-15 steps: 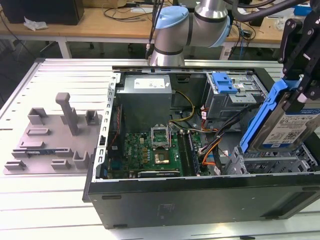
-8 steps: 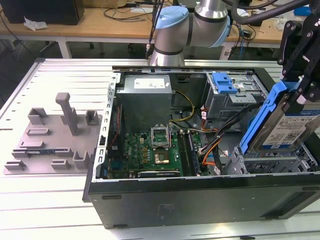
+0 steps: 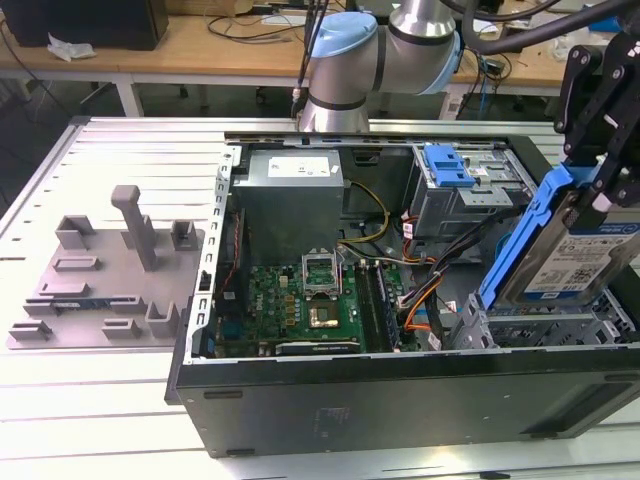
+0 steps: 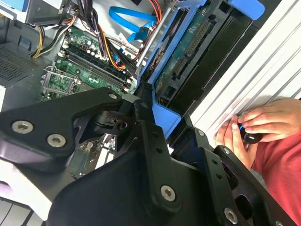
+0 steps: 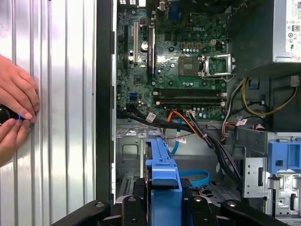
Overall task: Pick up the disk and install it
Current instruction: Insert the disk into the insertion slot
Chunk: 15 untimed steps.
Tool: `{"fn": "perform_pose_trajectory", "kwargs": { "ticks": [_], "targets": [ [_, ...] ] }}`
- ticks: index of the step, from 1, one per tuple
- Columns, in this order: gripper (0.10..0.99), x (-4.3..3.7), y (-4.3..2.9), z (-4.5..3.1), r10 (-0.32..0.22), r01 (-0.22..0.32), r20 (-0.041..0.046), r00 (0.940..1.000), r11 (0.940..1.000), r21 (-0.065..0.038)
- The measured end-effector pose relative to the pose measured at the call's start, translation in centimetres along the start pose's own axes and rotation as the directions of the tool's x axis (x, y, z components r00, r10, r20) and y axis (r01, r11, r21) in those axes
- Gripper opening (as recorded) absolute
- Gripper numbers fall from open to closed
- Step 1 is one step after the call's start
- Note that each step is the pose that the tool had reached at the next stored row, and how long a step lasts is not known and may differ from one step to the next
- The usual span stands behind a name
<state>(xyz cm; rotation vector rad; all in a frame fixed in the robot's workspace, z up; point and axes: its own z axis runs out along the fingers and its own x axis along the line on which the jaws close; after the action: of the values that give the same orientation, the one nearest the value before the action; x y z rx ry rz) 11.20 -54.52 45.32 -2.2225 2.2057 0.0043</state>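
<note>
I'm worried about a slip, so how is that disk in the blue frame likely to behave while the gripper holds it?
The disk looks like a metal slab, so it is probably stiff and heavy for its size. Its blue frame looks like smooth plastic, so it might slide in the gripper, especially tilted as it is.

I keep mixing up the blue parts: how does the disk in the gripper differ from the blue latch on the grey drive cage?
The disk stands tilted on edge, clamped in the gripper; the blue latch lies flat on the drive cage. The disk is silver with a white-and-blue label in a blue frame; the latch is all blue. Both show blue plastic.
</note>
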Motion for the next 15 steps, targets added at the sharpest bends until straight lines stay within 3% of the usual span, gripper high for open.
{"fn": "perform_pose_trajectory", "kwargs": {
  "ticks": [15],
  "targets": [
    [0.369,0.06,0.00,0.86,0.003,-0.003,-0.0001,1.0000,1.0000,0.000]
  ]
}}
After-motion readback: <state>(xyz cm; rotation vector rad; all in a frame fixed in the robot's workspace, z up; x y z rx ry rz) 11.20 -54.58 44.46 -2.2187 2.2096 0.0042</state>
